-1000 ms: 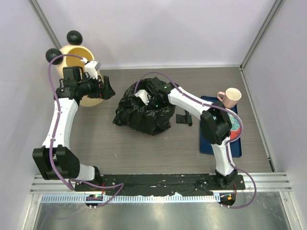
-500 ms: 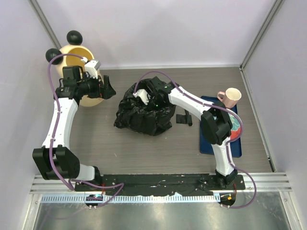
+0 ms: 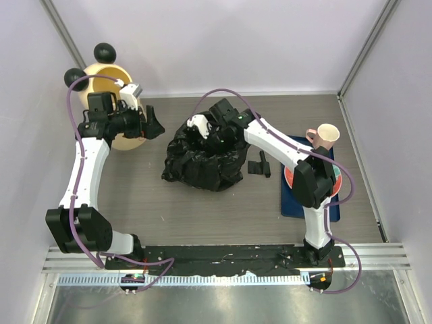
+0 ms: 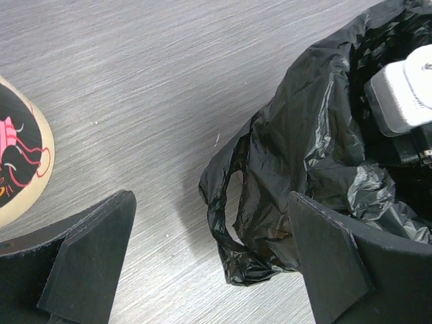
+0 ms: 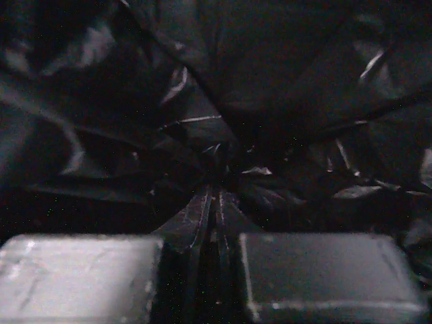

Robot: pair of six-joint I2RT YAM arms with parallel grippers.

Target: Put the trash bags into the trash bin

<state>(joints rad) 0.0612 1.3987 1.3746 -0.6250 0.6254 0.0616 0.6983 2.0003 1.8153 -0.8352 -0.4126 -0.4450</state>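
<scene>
Top view: fixed high at the near edge, looks down on the whole table [image 3: 135,196], far off. Left wrist: low, oblique, faces bags [image 4: 304,155], close. Right wrist: against bags, fills frame. All three share bags.

trash bin [image 4: 19,158] cropped at edge, right gripper [image 3: 209,140] tips — lost in trash bags [image 3: 202,165]

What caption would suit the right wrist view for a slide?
Wrist view: the right gripper shut on a pleated fold of the glossy black trash bags.
</scene>
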